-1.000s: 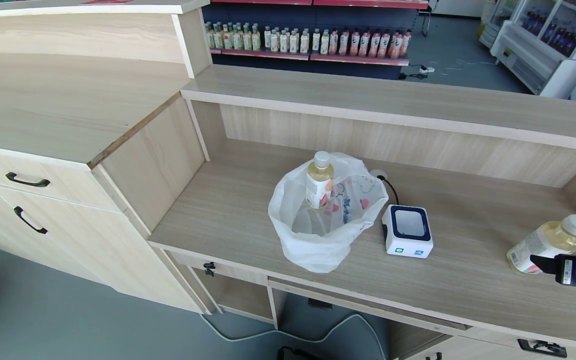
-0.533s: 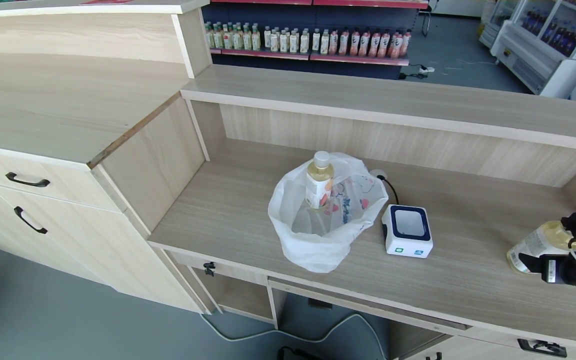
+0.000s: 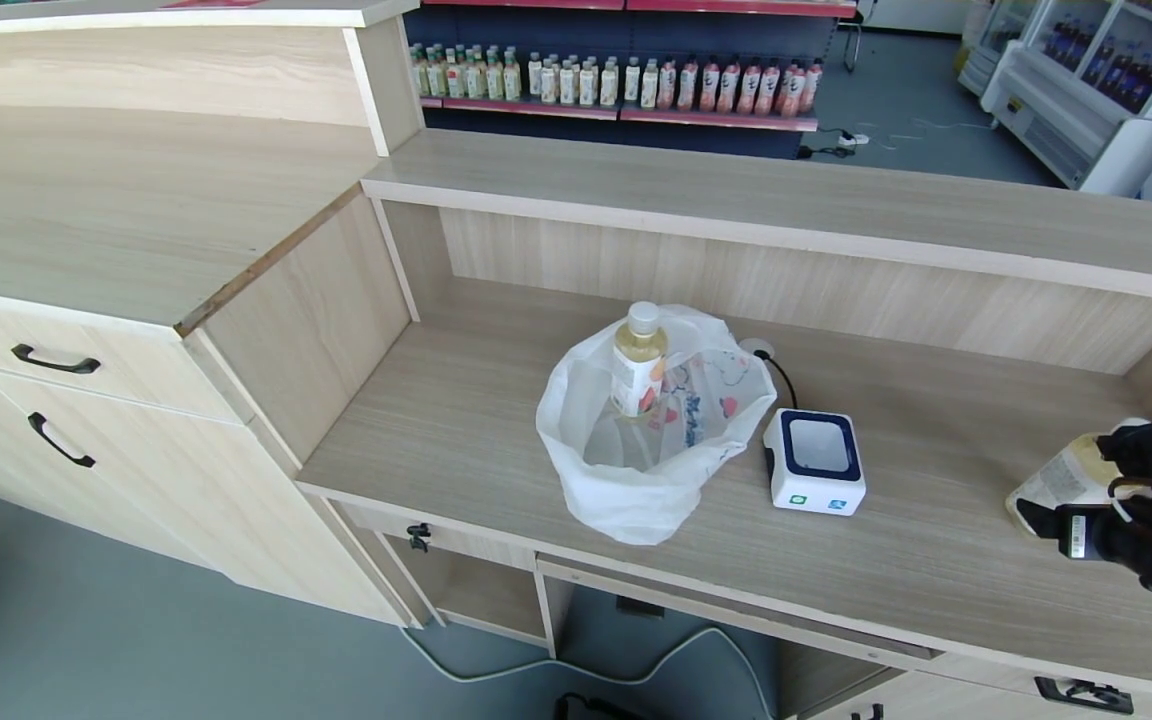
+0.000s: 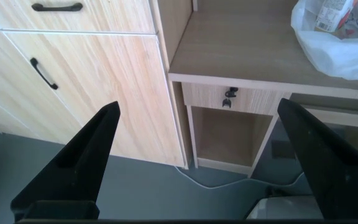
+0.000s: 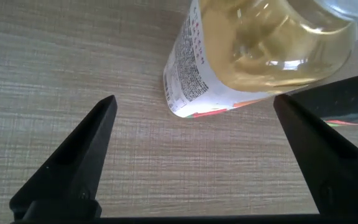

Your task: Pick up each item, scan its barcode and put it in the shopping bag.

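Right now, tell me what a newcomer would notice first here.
A white bag stands in the middle of the counter, with a bottle upright inside it. A scanner sits just right of the bag. At the counter's right end a second bottle stands upright, the right gripper at it with fingers open.

The crinkled white plastic shopping bag (image 3: pixel 636 480) gapes upward, with a white-capped bottle of yellow drink (image 3: pixel 639 362) upright at its far side. A white square scanner with a dark top (image 3: pixel 816 460) sits just beside it — from there, bare pale wooden counter (image 3: pixel 936 510) runs to the standing clear bottle of yellow liquid (image 3: pixel 1061 482).
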You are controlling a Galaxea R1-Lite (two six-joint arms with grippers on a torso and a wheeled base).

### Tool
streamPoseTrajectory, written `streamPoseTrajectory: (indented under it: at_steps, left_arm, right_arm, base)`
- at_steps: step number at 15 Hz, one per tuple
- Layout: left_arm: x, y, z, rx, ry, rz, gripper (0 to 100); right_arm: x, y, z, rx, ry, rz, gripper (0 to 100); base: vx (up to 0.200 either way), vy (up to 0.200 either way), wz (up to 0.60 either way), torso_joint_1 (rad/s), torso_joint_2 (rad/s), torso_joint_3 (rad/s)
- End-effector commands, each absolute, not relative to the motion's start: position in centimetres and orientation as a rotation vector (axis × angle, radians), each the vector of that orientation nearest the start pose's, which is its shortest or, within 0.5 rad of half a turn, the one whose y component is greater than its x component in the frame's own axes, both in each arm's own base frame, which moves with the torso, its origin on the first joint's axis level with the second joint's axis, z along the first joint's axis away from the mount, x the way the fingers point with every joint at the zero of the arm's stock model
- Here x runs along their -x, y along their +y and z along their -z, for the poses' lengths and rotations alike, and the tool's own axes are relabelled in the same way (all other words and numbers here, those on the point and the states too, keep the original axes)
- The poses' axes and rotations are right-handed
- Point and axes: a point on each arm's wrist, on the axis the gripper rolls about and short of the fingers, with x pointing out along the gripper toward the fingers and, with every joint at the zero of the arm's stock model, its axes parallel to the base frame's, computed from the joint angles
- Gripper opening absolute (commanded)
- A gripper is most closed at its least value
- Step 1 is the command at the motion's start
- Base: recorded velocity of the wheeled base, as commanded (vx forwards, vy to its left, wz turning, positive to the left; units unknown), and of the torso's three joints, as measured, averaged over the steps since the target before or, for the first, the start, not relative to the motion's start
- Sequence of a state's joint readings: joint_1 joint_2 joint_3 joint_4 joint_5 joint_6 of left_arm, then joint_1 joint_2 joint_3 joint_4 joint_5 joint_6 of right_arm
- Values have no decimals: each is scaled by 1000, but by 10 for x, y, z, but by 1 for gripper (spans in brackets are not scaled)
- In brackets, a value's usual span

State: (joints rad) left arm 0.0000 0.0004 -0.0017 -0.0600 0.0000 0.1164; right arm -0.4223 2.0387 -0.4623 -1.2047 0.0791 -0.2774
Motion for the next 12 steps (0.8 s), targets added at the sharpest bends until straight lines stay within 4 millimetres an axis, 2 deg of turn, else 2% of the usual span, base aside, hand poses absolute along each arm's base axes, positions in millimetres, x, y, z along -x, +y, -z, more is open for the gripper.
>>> streamPoseTrajectory:
  at_steps: [1,8,12]
  left_arm:
    - [23,0,-82,-117,-61,-4,100]
    - [23,0,-82,-117,-61,-4,100]
    - [23,0,-82,-117,-63,-4,100]
  right_arm:
    - [-281,-125,-50,179,416,286,100]
    - [-274,-145,-55,246,409,346,100]
    - [-283,-150,-57,246,379,347,100]
  base:
    - [0,0,0,0,0,0]
    - [0,0,0,0,0,0]
    - [0,0,0,0,0,0]
